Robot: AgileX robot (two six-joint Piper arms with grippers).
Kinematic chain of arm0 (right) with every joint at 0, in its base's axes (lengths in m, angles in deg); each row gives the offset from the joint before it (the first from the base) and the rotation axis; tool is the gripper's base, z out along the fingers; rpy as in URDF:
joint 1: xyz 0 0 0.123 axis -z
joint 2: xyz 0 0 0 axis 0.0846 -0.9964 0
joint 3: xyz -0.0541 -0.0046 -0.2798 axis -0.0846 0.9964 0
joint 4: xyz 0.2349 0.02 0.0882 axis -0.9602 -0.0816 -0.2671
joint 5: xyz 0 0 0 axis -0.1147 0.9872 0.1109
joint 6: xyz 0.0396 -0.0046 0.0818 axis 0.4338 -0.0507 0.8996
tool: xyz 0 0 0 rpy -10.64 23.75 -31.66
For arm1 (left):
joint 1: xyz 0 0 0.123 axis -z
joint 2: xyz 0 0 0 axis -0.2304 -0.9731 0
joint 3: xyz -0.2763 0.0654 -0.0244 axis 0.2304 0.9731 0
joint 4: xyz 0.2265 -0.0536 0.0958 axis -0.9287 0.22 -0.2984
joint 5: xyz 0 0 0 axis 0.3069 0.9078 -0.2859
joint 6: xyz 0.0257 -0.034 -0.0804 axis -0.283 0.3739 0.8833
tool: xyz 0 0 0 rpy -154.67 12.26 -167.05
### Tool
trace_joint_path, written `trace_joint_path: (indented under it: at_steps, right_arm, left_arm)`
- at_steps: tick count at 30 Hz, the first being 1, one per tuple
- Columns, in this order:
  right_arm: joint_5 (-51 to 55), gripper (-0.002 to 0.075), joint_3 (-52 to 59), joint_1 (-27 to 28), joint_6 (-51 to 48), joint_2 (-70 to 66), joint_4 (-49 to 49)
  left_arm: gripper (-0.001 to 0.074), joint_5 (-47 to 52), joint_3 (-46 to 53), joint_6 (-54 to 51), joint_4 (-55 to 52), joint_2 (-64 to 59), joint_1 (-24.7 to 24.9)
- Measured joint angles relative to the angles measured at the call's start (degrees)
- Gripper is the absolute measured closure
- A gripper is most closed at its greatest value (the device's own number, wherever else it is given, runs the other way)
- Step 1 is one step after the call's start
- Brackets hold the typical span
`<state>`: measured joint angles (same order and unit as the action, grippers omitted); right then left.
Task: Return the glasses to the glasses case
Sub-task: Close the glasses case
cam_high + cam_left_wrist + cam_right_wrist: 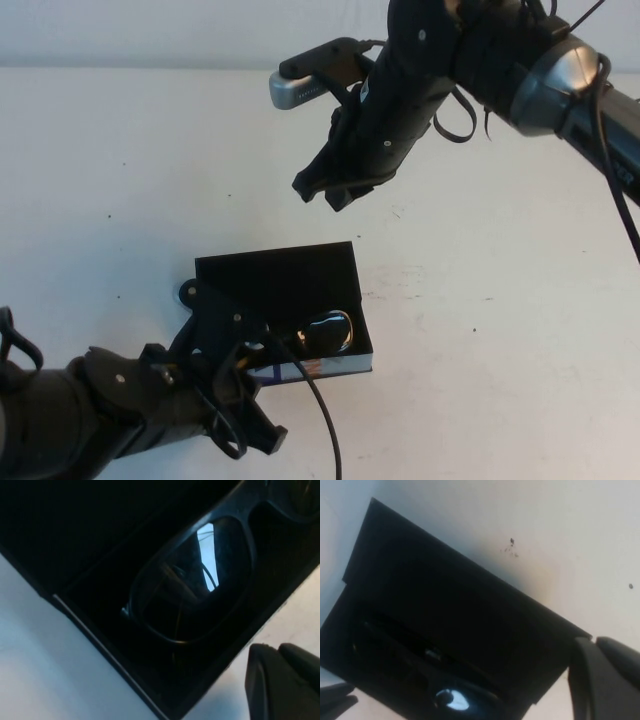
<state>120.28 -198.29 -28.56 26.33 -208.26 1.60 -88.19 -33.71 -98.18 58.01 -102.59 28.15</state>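
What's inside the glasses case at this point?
The glasses lie inside the open glasses case. The left tool covers their left part; the right tool hovers beyond.

Item count, white table [120, 180]: one.
Glasses case [290, 275], black, lid open: one.
Glasses [328, 332] lying inside case: one pair; one lens fully visible in left wrist view.
Robot arms: two.
Grippers: two — left gripper [222, 345] at case's near-left edge, right gripper [325, 190] above table beyond case.
Dark specks on table: several.
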Motion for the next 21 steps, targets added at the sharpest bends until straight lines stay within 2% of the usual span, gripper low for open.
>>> trace_joint_path:
  at_steps: [21]
  right_arm:
    - [-2.1, 0.0737, -7.8, 0.0, -1.5, -12.3, -3.9]
  left_arm:
    - [0.0736, -2.1, 0.0, -0.7, 0.0, 0.0, 0.0]
